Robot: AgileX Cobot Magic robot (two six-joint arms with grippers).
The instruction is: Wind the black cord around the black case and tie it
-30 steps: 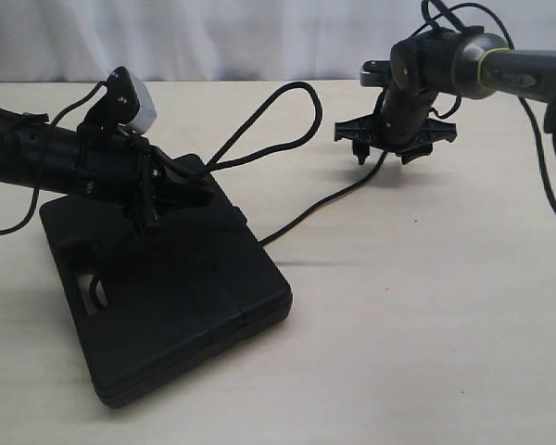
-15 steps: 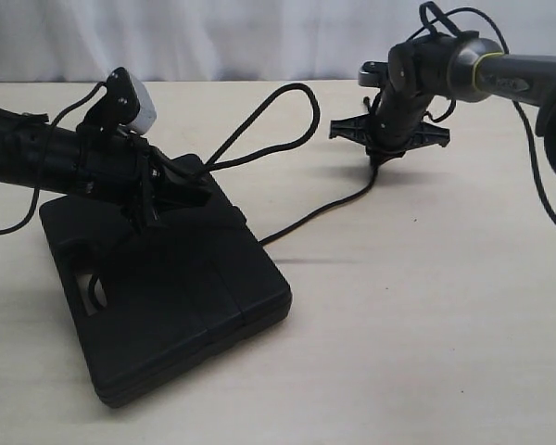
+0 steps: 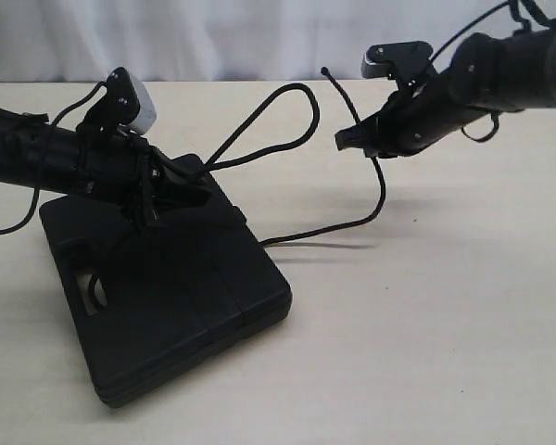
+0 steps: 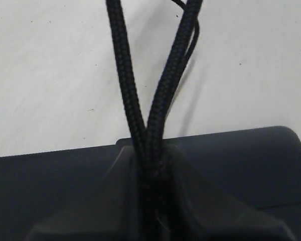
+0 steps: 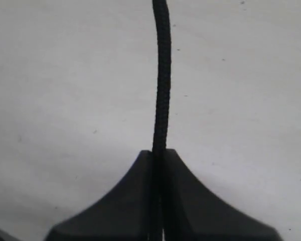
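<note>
The black case (image 3: 195,297) lies flat on the table at the lower left. My left gripper (image 3: 187,182) is held above its far edge, shut on two strands of the black cord (image 3: 301,102), which loop up and away behind the case. In the left wrist view both strands (image 4: 163,90) run out from between the fingertips of that gripper (image 4: 150,153), over the case (image 4: 271,160). My right gripper (image 3: 345,139) hangs above the table, shut on a single strand (image 5: 161,75). The cord's tip (image 3: 325,71) sticks up past it, and the rest sags down towards the case. In the right wrist view the gripper (image 5: 159,155) pinches the strand.
The beige table (image 3: 426,334) spreads to the right and front of the case. A white curtain (image 3: 259,37) closes off the back. A thin arm cable (image 3: 9,227) droops onto the table at the far left.
My right gripper, open and pointing down over the cord a second ago, has shut on it, swung to point left and lifted the strand off the table. The left arm has held still.
</note>
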